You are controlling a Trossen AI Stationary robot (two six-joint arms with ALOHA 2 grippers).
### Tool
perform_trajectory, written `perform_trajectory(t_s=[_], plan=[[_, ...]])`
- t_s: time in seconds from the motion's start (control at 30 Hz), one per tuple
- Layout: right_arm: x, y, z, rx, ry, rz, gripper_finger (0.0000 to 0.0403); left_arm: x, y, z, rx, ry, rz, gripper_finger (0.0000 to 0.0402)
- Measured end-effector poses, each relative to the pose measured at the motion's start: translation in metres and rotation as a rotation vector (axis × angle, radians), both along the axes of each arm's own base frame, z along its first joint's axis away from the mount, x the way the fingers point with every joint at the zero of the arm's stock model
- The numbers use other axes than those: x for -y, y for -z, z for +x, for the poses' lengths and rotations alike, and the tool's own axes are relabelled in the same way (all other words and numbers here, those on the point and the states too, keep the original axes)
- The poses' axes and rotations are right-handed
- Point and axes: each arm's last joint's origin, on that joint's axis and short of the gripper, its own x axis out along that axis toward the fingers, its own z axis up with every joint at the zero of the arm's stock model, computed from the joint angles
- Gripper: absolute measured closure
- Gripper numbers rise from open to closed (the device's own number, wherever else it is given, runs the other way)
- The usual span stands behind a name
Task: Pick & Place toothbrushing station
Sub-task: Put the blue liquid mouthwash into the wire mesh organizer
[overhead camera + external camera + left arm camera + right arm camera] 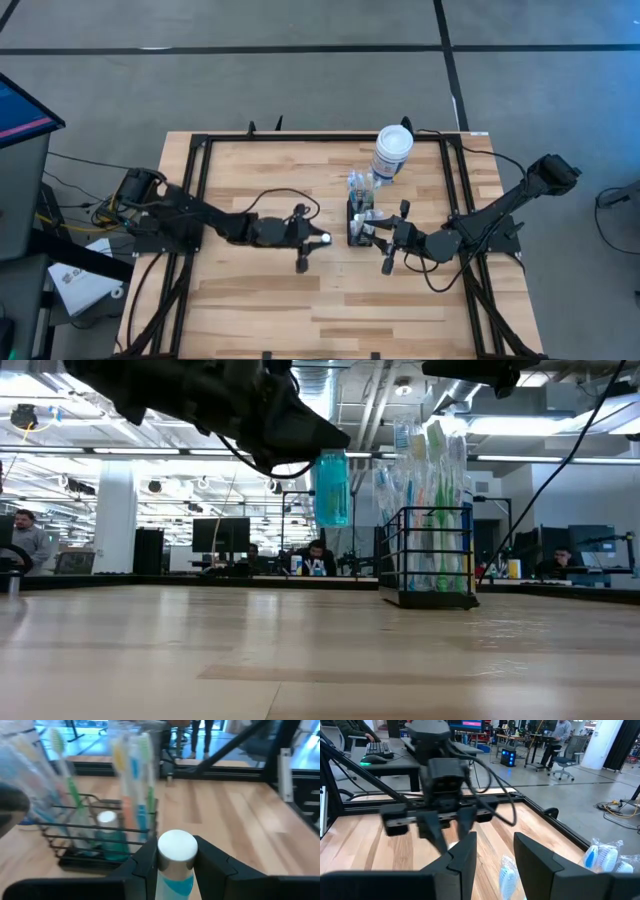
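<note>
Left gripper (322, 239) is hanging mid-table, just left of the toothbrushing station (359, 221), fingers clamped on a small teal tube with a white cap (177, 851). Low view is showing that tube (331, 487) hanging well above the wood, nothing under it. So the left arm is carrying, not placing.

Station is sitting upright on the table (260, 300), right of centre: black wire caddy, slotted, already holding packaged toothbrushes (432, 470) plus one teal tube inside it (111, 837), seen from the left wrist. The held tube is hanging upright near the caddy, not over a slot.

Right gripper (383, 238) is sitting just right of the caddy, close to it. Fingers are standing apart; holding nothing. Right wrist view is showing a packaged brush head (508, 876) below the gap, not gripped.

White canister with blue label (392, 152) is standing behind the station toward the back edge, untouched.

My read: loading step in hand, tube in transit to the caddy. Next move is calling for centring the tube over a free compartment, keeping it vertical, lowering clear of the brush packs, then releasing. Risk: clipping the wire rim or nudging the light caddy.

Writing: canister label is not legible. No brand readable on tube or packs.
</note>
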Motion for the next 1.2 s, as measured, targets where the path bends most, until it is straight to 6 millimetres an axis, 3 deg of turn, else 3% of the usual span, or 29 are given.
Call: perform_trajectory(t_s=[0.63, 0.97, 1.2], plan=[[0.011, 0.0, 0.005, -0.008, 0.044, -0.021, 0.0282, -0.078, -0.002, 0.01, 0.01, -0.021, -0.02, 0.0311], [0.01, 0.0, 0.005, -0.009, 0.043, -0.021, 0.0282, -0.095, -0.033, 0.025, 0.102, 0.013, 0.04, 0.0312], [0.01, 0.0, 0.005, -0.009, 0.043, -0.021, 0.0282, -0.105, -0.043, 0.031, 0.131, 0.026, 0.044, 0.0312]])
